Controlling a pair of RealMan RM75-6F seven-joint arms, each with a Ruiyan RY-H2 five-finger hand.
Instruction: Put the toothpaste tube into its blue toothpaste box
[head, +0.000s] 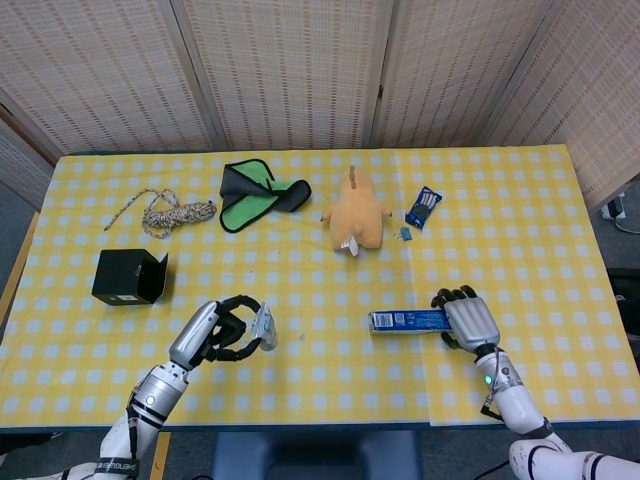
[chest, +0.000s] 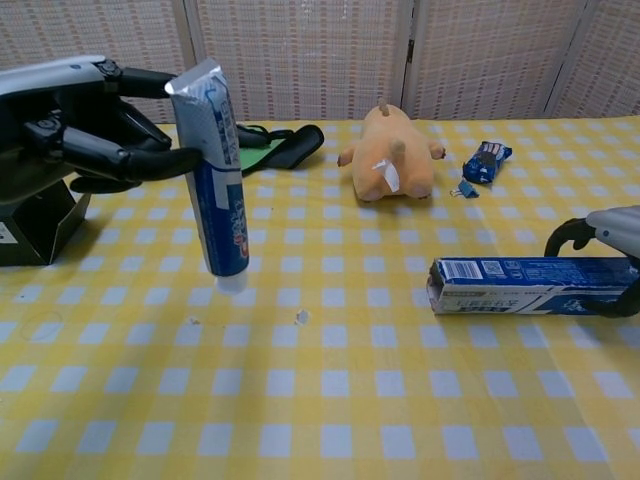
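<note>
With our left hand (chest: 75, 125) we hold the toothpaste tube (chest: 213, 190) upright, cap down, well left of the blue toothpaste box (chest: 530, 285); our right hand (head: 468, 320) closes around the box's far end, probably to steady it.

Glossy plastic, printed card, cloth and fuzz

The toothpaste tube (chest: 215, 185) looks like shiny plastic; the blue toothpaste box (chest: 530, 286) is smooth printed card. The checked tablecloth (head: 330, 380) is matt, the plush toy (head: 354, 214) fuzzy, the rope (head: 165, 212) rough, and the left hand (head: 218, 332) has a metallic silver shell.
</note>
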